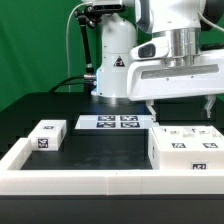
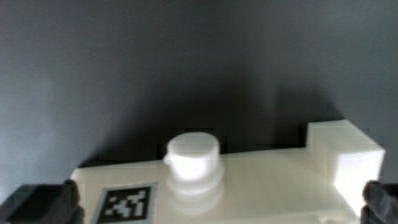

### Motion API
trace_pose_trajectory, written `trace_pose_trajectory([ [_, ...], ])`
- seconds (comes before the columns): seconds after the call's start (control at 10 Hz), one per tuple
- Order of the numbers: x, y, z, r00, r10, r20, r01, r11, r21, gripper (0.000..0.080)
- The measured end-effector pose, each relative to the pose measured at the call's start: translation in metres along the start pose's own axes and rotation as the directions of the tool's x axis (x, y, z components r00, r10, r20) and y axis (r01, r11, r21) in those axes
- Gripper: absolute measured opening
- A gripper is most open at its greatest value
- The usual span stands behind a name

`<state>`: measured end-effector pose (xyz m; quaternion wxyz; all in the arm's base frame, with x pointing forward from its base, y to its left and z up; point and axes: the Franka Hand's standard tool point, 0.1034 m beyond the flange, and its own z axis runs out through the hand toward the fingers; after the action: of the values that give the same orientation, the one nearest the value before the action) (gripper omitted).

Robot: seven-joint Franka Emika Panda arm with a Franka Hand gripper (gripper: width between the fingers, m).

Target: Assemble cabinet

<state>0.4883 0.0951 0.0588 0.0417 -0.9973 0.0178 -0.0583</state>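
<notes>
claw [image 1: 180, 107] hung wide open, holding nothing, just above the cabinet [image 1: 185, 148]. cabinet sat on the black table [image 1: 100, 150] at the exterior view's right, just beside the white border wall [image 1: 90, 182]. small tagged block [image 1: 47, 135] lay well apart at the exterior view's left, marker board [image 1: 115, 122] further back. wrist view: fingertips [image 2: 43, 205] flanked the cabinet's round peg [image 2: 191, 160] and tag [image 2: 125, 203].
</notes>
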Motion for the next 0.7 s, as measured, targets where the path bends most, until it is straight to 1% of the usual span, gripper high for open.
trace_pose_trajectory([
  [0.2, -0.001, -0.001, 0.001, 1.0, 0.003, 0.006, -0.003, 1.0, -0.001, 0.0796],
  [0.3, -0.006, -0.01, 0.005, 0.999, 0.02, 0.039, -0.02, 1.0, -0.01, 0.0796],
  [0.4, -0.007, -0.007, 0.013, 0.999, 0.017, 0.04, -0.016, 1.0, -0.019, 0.0796],
  [0.5, -0.009, 0.0, 0.023, 0.999, 0.024, 0.026, -0.023, 0.999, -0.026, 0.0796],
  [0.6, -0.011, 0.004, 0.031, 0.999, 0.032, 0.017, -0.031, 0.999, -0.028, 0.0796],
  [0.7, -0.012, 0.008, 0.036, 1.0, 0.012, 0.019, -0.012, 0.999, -0.03, 0.0796],
])
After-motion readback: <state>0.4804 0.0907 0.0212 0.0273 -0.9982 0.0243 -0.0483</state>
